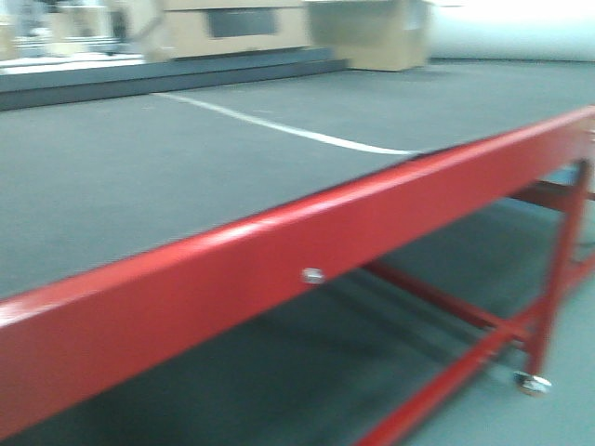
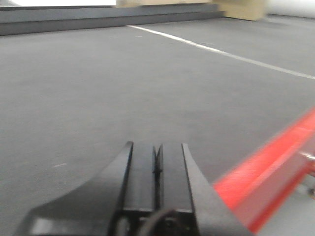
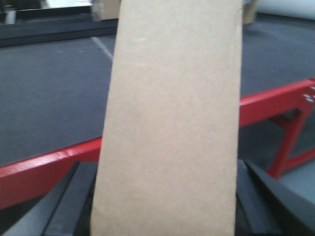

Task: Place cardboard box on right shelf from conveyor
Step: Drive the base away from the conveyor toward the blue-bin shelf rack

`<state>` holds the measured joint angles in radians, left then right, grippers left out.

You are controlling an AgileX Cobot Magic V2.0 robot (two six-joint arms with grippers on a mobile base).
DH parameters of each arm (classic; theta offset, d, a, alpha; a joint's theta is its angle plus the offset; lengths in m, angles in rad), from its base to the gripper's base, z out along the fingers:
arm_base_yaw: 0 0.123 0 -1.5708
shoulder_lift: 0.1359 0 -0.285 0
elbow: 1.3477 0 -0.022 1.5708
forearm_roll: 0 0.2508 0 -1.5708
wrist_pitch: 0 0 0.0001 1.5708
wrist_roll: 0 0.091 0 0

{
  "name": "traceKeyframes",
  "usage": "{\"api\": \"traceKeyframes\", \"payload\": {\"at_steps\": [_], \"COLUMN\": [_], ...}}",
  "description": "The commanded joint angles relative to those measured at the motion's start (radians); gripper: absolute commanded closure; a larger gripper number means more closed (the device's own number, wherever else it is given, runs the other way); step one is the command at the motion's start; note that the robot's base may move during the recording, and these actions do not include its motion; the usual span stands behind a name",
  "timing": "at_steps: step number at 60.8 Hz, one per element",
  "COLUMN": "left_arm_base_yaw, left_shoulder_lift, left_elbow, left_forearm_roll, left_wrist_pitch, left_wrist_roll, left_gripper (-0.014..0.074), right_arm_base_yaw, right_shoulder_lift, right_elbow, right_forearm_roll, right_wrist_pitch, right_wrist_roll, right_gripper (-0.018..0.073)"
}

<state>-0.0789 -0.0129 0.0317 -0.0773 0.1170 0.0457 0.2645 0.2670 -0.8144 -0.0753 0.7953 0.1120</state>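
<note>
The plain tan cardboard box (image 3: 170, 123) fills the middle of the right wrist view, standing tall between my right gripper's dark fingers (image 3: 74, 199). My right gripper (image 3: 165, 201) is shut on it, held in front of the conveyor's red frame (image 3: 44, 167). The conveyor's dark-grey belt (image 1: 186, 158) shows nothing lying on it in the front view. My left gripper (image 2: 156, 150) hangs over the belt (image 2: 98, 88) near its red edge (image 2: 266, 172), shut with nothing between its fingers. The right shelf is out of view.
A white line (image 1: 279, 128) crosses the belt. Blurred tan cartons (image 1: 372, 32) stand beyond the conveyor's far side. Red legs and cross braces (image 1: 558, 269) with a caster (image 1: 533, 381) stand on the grey floor at the right.
</note>
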Motion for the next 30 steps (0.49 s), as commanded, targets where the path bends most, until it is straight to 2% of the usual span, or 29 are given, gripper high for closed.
{"api": "traceKeyframes", "payload": {"at_steps": [1,30], "left_arm_base_yaw": [-0.001,0.001], "left_shoulder_lift": [-0.014,-0.014], "left_elbow": [0.009,0.009], "left_forearm_roll": [-0.006,-0.006], "left_wrist_pitch": [-0.087,-0.087], "left_wrist_roll": [0.000,0.000], "left_gripper": [0.0713,0.0712], "right_arm_base_yaw": [-0.006,-0.006], "right_shoulder_lift": [0.013,0.013], "right_elbow": [-0.027,-0.027], "right_forearm_roll": [-0.006,-0.006], "right_wrist_pitch": [-0.097,-0.097], "right_wrist_roll": [-0.006,-0.006], "right_gripper": [0.0343,0.0343]}}
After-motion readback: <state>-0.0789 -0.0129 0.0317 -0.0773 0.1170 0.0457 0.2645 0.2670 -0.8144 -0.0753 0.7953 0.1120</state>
